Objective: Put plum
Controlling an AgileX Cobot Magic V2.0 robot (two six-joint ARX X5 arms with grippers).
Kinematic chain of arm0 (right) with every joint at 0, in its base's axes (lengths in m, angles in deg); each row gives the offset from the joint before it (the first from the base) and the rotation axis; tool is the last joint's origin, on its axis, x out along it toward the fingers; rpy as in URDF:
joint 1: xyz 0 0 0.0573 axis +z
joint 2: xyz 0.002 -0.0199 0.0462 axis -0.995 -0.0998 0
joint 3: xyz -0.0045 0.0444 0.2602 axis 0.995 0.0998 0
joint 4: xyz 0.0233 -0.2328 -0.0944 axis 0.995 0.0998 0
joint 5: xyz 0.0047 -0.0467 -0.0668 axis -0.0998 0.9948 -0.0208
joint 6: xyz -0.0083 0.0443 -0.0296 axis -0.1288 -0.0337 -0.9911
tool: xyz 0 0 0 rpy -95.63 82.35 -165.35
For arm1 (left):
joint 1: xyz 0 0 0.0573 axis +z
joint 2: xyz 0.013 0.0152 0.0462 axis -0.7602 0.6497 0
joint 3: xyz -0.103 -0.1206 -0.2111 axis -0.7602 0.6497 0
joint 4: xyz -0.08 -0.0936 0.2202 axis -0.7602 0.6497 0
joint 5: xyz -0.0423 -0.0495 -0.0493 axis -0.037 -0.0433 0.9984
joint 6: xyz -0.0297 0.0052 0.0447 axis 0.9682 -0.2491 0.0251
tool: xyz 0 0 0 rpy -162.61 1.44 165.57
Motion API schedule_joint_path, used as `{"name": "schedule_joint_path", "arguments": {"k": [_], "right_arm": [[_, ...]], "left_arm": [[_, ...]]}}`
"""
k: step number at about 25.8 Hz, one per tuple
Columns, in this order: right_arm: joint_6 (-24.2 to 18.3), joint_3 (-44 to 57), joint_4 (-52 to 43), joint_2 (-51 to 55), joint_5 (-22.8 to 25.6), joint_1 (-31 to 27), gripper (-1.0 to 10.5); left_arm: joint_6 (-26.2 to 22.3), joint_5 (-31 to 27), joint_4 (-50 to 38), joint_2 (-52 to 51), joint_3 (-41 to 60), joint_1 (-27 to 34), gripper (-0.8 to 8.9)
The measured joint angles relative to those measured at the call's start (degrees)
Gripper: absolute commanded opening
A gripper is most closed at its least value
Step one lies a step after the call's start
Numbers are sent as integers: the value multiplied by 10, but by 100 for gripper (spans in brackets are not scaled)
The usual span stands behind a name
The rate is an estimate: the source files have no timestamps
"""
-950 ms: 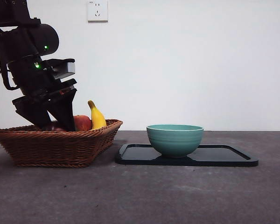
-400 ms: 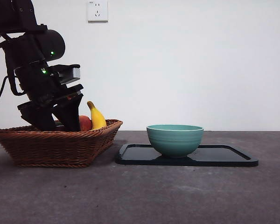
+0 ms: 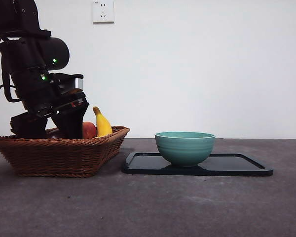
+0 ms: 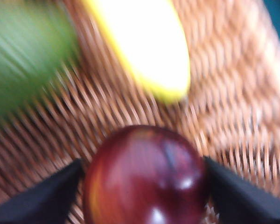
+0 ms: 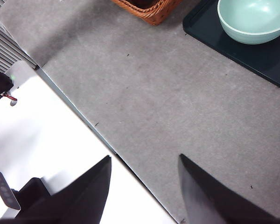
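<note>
Down inside the wicker basket (image 3: 59, 157), left gripper (image 4: 142, 186) with jaws opening wide on both sides of the plum (image 4: 144, 177), just above the woven floor. Beside it, a yellow banana (image 4: 144, 46) and a green fruit (image 4: 23, 56), blurred. Behind the gripper, a red apple (image 3: 89, 130). Farther along, a teal bowl (image 3: 184, 147) on a black tray (image 3: 237, 167). Right gripper (image 5: 144, 186) spread apart, holding nothing, hanging above the grey table (image 5: 177, 107).
</note>
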Motion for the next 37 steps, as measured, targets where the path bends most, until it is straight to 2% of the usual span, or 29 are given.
{"name": "schedule_joint_path", "arguments": {"k": [12,21,30,37], "right_arm": [[0,0,0,0,-12,0,229],[0,0,-3,0,-12,0,229],[1,0,-35,0,-12,0,229],[8,0,-41,0,-11,0,229]], "left_arm": [[12,0,-6,-108,0,1,469],[30,7,53,-242,0,0,468],[30,88,117,-381,0,0,468],[24,167,223,-440,0,0,466]]}}
